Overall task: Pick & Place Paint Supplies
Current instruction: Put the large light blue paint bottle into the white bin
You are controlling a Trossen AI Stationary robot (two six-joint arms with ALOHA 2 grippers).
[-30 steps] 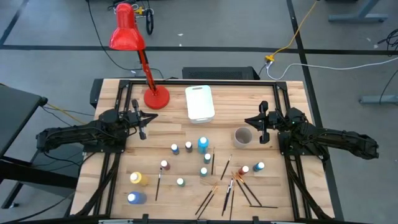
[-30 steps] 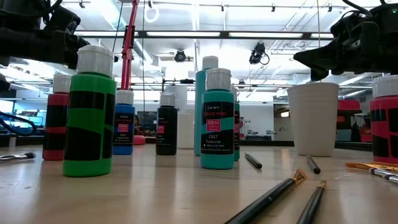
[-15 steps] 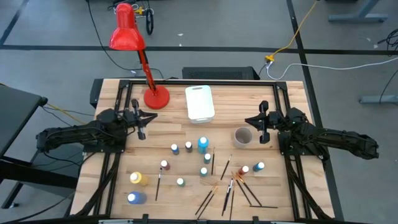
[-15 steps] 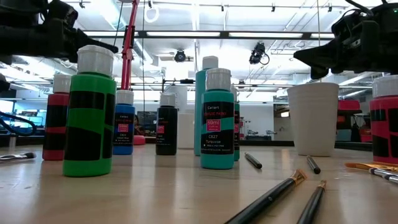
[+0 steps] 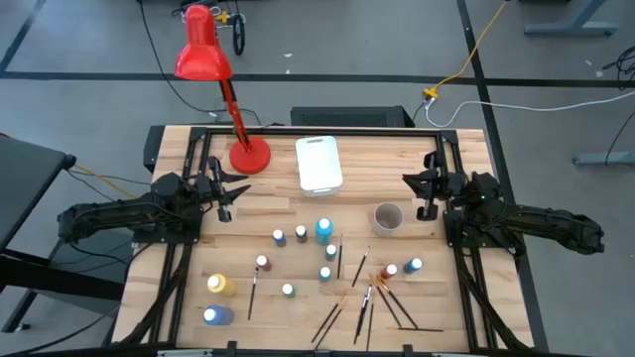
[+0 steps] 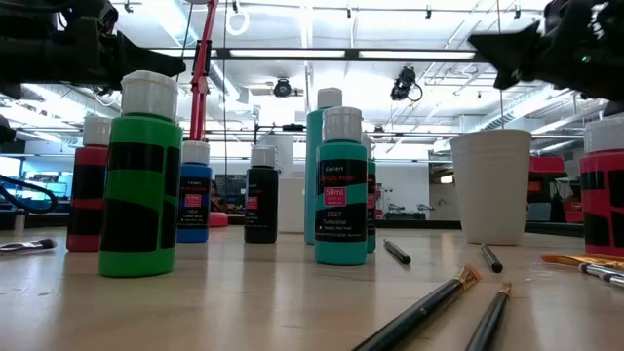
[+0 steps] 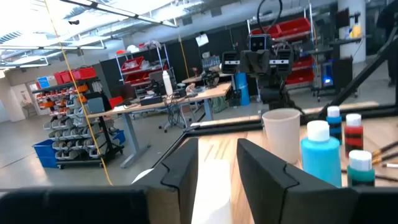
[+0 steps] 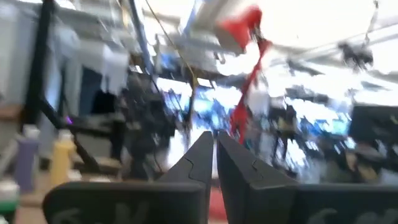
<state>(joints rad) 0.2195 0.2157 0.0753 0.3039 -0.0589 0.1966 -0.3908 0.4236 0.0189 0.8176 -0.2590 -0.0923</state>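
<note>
Wooden table [image 5: 268, 213], white-capped paint bottles [image 5: 323, 231], thin brushes [image 5: 339, 258], left hand [image 5: 222, 190] slightly parted, right hand [image 5: 425, 188] closed, both empty.

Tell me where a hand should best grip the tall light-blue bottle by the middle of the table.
Probably from straight above, fingers closing on opposite sides of the white cap or the body just under it. The light-blue bottle stands upright, and a smaller bottle stands close on one side, so a side approach looks crowded. Both hands are off it.
</note>
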